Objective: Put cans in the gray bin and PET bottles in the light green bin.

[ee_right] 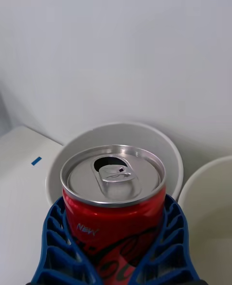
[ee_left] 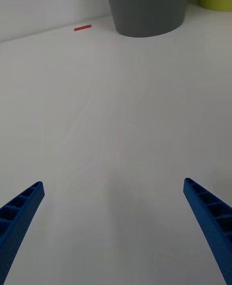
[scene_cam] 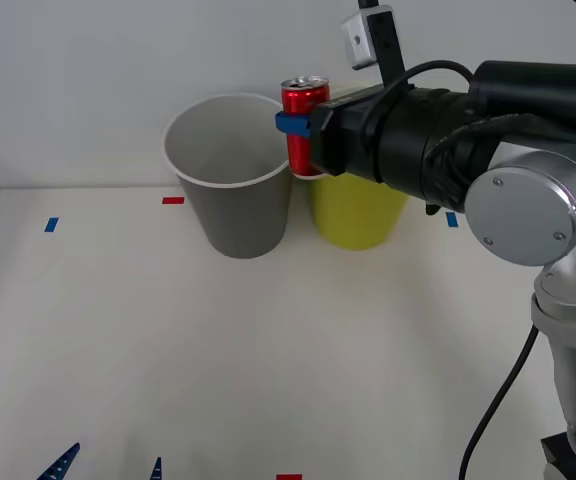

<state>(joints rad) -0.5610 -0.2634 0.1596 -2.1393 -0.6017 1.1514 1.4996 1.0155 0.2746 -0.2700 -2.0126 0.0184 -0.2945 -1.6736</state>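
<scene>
Right end effector clamping can — upright

Two bins are stood side by side at the back of the counter, the gray bin on the left and the light green bin touching it on the right. The can is held upright by the right claw above the spot where the bins meet. The left claw is kept low at the front left, well apart from the bins.

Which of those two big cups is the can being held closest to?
The gray bin. The right gripper holds the red can upright at that bin's rim, on its side nearest the light green bin, which stands beside it, partly hidden behind the arm.
</scene>
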